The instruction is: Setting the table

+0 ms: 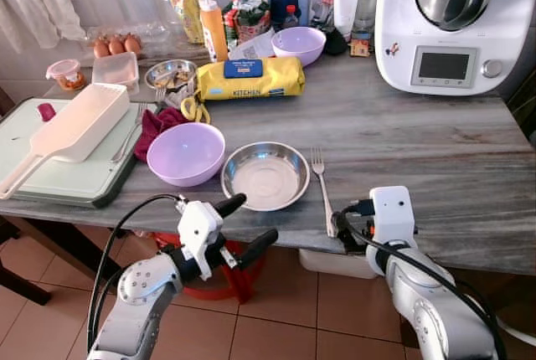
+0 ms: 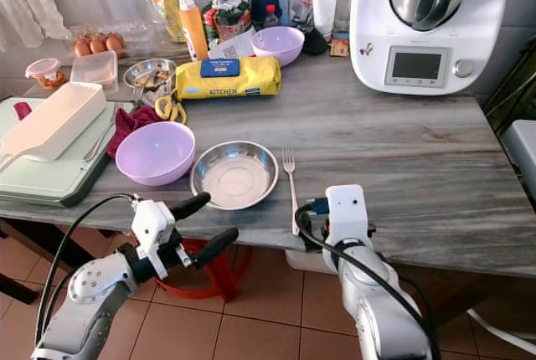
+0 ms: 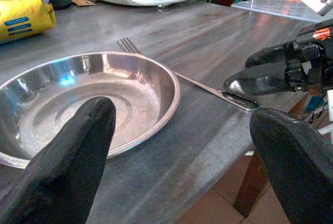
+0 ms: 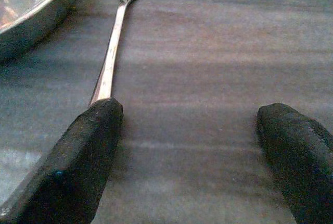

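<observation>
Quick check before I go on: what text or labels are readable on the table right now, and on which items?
"KITCHEN": on the yellow pack, lower left of its face.
Blue label on the same pack: print too small to read.
Kitchen machine: screen and lettering blurred.
Orange sauce bottle and back-row packets: labels unreadable.

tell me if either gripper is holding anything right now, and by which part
Nothing is held. The right gripper is open at the table edge, one finger over the fork handle's end. The left gripper is open before the steel plate.

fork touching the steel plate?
Apart. The right wrist view shows a strip of bare tabletop between the fork and the steel plate's rim; the left eye view agrees.
</observation>
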Motion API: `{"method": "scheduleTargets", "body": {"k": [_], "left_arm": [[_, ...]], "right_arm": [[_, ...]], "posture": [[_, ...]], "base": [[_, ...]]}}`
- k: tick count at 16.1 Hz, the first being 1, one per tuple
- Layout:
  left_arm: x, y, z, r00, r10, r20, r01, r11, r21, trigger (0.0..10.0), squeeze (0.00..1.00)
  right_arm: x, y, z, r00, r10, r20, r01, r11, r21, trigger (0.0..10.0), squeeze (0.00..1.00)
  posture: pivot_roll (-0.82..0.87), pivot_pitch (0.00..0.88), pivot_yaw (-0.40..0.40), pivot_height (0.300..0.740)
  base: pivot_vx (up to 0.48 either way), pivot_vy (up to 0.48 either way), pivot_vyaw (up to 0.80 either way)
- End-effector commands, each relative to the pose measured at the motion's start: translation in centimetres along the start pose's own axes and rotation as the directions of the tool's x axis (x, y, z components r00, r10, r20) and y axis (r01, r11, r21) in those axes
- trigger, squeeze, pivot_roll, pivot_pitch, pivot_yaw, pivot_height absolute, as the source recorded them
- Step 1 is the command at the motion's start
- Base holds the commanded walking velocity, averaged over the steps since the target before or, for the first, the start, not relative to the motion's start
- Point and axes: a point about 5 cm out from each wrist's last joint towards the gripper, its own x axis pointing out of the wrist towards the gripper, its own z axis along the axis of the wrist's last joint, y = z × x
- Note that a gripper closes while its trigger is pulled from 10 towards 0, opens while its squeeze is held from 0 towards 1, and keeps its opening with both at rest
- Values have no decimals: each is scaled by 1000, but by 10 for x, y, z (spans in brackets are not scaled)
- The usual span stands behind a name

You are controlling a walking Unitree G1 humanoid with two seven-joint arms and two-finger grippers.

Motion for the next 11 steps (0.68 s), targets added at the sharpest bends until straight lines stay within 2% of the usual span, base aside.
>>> {"method": "scheduleTargets", "body": {"k": [1,6,9,11], "left_arm": [[-3,1,-2,1000,3,-16,-3,1000,7,10000,0],[-3,1,-1,1000,5,-16,-5,1000,12,10000,0],[-4,2,-1,1000,10,-14,-9,1000,13,10000,0],[-4,2,-1,1000,9,-15,-9,1000,13,10000,0]], "right_arm": [[3,1,-6,999,1,-33,0,1000,15,10000,1000],[7,2,-1,1000,4,0,-4,999,51,10000,1000],[2,-6,12,991,-71,116,70,997,17,10000,1000],[-2,-5,14,991,-69,116,70,998,-8,10000,1000]], "posture": [[-109,81,88,740],[-107,82,89,740],[-105,82,89,740],[-106,83,89,740]], "base": [[0,0,0],[0,0,0],[0,0,0],[0,0,0]]}}
